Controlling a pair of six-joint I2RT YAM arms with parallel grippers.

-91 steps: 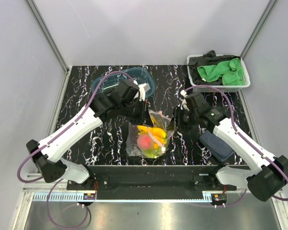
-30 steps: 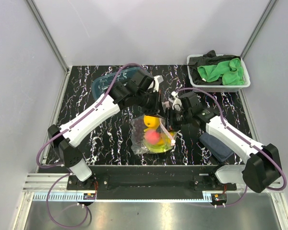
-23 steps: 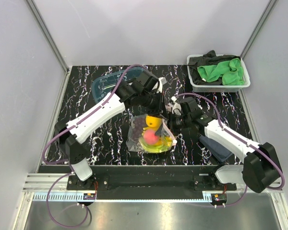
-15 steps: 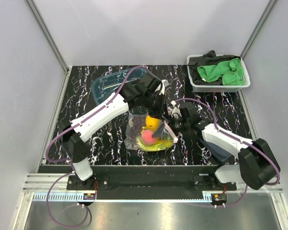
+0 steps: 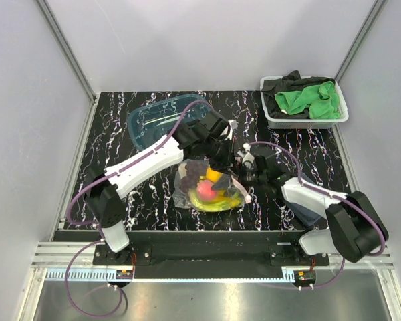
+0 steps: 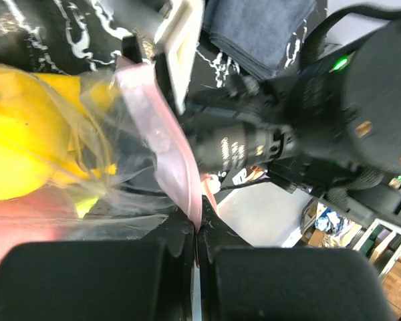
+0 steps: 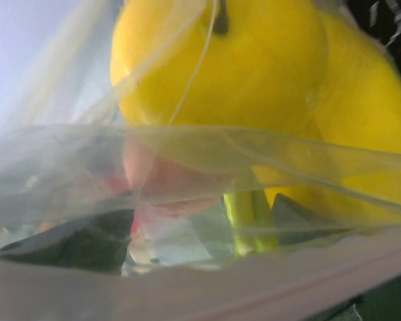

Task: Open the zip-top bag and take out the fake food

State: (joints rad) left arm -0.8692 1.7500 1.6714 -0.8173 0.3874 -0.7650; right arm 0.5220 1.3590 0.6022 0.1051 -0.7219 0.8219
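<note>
The zip-top bag [image 5: 206, 190] lies crinkled at the table's middle, holding the fake food: a yellow lemon [image 5: 214, 175], a pink peach [image 5: 205, 190] and a banana bunch [image 5: 220, 202]. My left gripper [image 5: 222, 159] reaches down at the bag's far right corner. In the left wrist view it [image 6: 197, 227] is shut on the pink zip strip [image 6: 166, 144]. My right gripper [image 5: 243, 167] is right beside it, pressed to the bag's mouth. Its view is filled by lemon [image 7: 234, 73], peach [image 7: 167, 180], a green leek stalk [image 7: 244, 217] and the strip [image 7: 220, 294]; its dark fingers stand wide apart.
A blue-tinted clear tray [image 5: 162, 117] stands behind the bag at the far left. A white basket [image 5: 267, 107] with green and black cloths sits at the far right corner. A folded dark blue cloth [image 5: 309, 208] lies under my right forearm.
My right gripper has opened off the zip strip and pushed closer to the bag. My left gripper kept its hold and swung right and down, while the bag sagged lower and leftward.
</note>
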